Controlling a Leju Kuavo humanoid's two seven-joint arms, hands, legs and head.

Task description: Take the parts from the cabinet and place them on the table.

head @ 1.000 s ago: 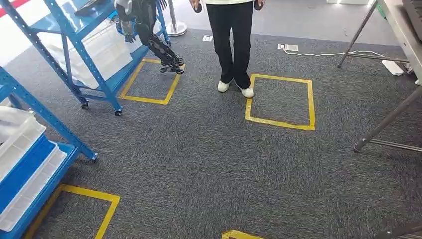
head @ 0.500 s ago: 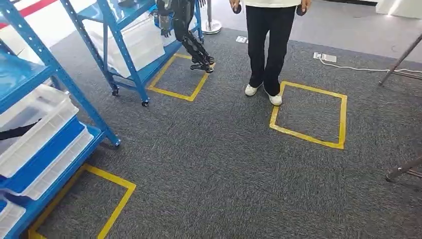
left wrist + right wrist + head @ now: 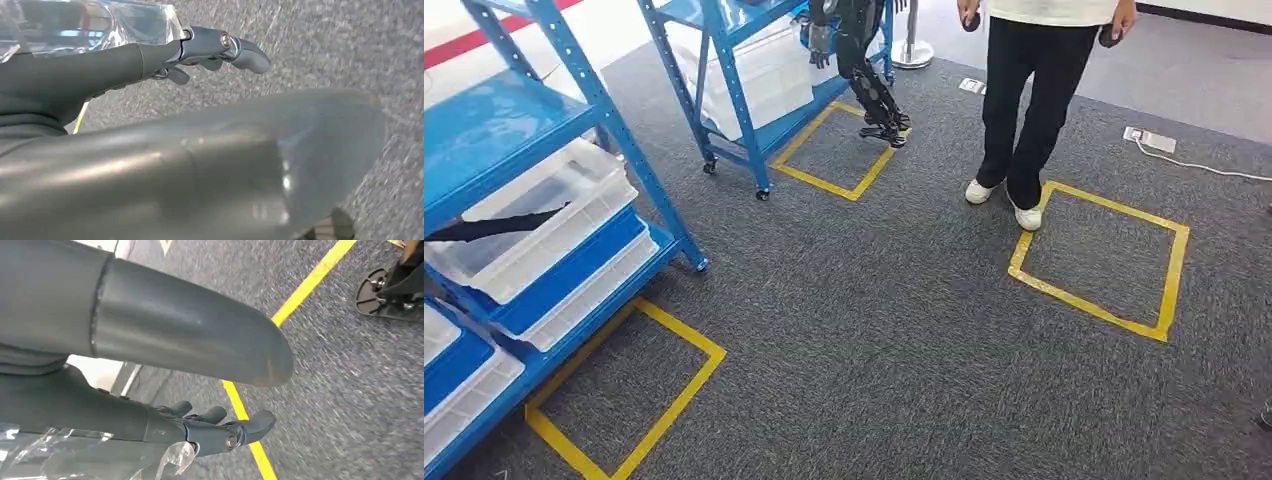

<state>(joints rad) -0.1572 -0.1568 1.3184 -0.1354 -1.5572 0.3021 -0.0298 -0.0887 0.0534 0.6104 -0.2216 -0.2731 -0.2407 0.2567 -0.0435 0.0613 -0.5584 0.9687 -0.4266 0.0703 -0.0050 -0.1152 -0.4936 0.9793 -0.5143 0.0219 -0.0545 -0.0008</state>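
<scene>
The blue cabinet rack (image 3: 576, 80) stands at the left of the head view, with white bins (image 3: 549, 215) on its shelves. A long dark part (image 3: 494, 225) lies in the upper bin. My left hand (image 3: 165, 125) hangs over the grey carpet, its dark fingers (image 3: 215, 45) stretched out and apart from the thumb, nothing between them. My right hand (image 3: 150, 340) hangs the same way, fingers (image 3: 220, 432) straight, holding nothing. Clear plastic film (image 3: 100, 22) lies along the back of the left hand, and clear film (image 3: 75, 455) along the back of the right.
A second blue rack (image 3: 724, 60) with white bins stands further back. Another robot (image 3: 864, 60) stands beside it. A person (image 3: 1034, 90) in dark trousers stands ahead. Yellow tape squares (image 3: 1084, 302) (image 3: 684, 328) mark the carpet. A cable and floor socket (image 3: 1152, 140) lie at the right.
The camera has swung left: the near rack fills more of the left side, the table legs at the right have left the picture, and the person and far rack have shifted right.
</scene>
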